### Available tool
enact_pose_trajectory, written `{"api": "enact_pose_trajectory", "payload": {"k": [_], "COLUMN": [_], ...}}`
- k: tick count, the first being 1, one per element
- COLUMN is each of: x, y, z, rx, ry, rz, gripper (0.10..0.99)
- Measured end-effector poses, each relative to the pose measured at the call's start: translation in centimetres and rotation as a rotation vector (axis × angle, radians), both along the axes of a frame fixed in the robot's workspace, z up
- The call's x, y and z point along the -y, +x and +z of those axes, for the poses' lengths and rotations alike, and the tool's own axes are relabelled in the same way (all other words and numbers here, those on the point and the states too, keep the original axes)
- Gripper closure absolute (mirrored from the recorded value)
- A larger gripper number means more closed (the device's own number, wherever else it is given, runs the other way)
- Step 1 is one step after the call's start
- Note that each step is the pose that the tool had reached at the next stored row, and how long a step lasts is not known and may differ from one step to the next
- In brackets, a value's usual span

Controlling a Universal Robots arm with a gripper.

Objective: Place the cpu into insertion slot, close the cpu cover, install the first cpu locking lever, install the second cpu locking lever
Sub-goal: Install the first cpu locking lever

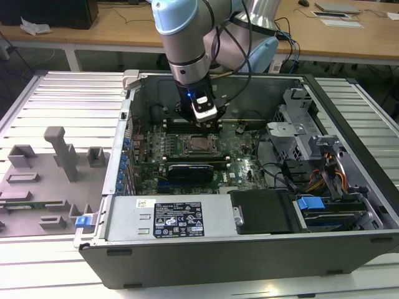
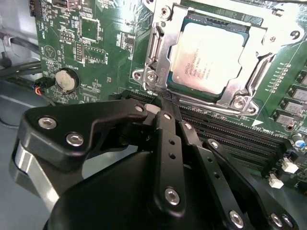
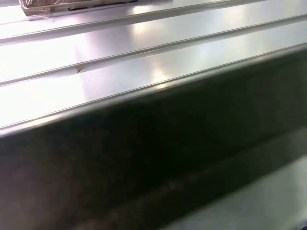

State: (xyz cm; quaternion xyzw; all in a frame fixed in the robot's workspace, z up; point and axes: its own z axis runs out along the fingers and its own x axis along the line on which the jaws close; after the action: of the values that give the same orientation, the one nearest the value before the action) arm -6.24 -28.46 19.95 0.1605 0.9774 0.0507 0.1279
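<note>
The second wrist view shows our gripper (image 2: 160, 106) with fingers pressed together, empty, tips just beside the cpu cover (image 2: 163, 33), which lies shut over the cpu (image 2: 208, 60) seated in the insertion slot. We judge a slip could scrape the memory slots (image 2: 230, 136) beside the cover.

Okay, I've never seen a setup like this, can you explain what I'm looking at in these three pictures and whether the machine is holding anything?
The exterior view shows a pale blue robot arm reaching down into an opened computer case on a ribbed metal table. Its gripper hangs just above the green motherboard. The second wrist view, from a camera on the arm, looks past the black gripper at the cpu, already lying in the insertion slot with the cpu cover down around it. The fingers look shut, holding nothing, their tip beside the socket's corner. The first wrist view shows the table and a dark case wall.
</note>
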Motion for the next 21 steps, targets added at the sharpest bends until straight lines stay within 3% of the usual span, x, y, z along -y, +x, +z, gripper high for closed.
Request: {"api": "enact_pose_trajectory", "payload": {"k": [5, 10, 14, 15, 18, 19, 21], "x": [0.00, 0.00, 0.00, 0.00, 0.00, 0.00, 0.00], "y": [0.00, 0.00, 0.01, 0.04, 0.19, 0.26, 0.25], "z": [0.69, 1.42, 1.41, 1.40, 1.38, 1.36, 1.37], "rx": [-0.0001, 0.0000, -0.0017, -0.0155, -0.0691, -0.0964, -0.0971], "ry": [-0.002, -0.037, -0.040, -0.040, -0.041, -0.042, -0.042], "rz": [0.000, 0.000, 0.000, 0.000, 0.001, 0.002, 0.002], "gripper": [0.980, 0.980, 0.980, 0.980, 0.980, 0.980, 0.980]}}
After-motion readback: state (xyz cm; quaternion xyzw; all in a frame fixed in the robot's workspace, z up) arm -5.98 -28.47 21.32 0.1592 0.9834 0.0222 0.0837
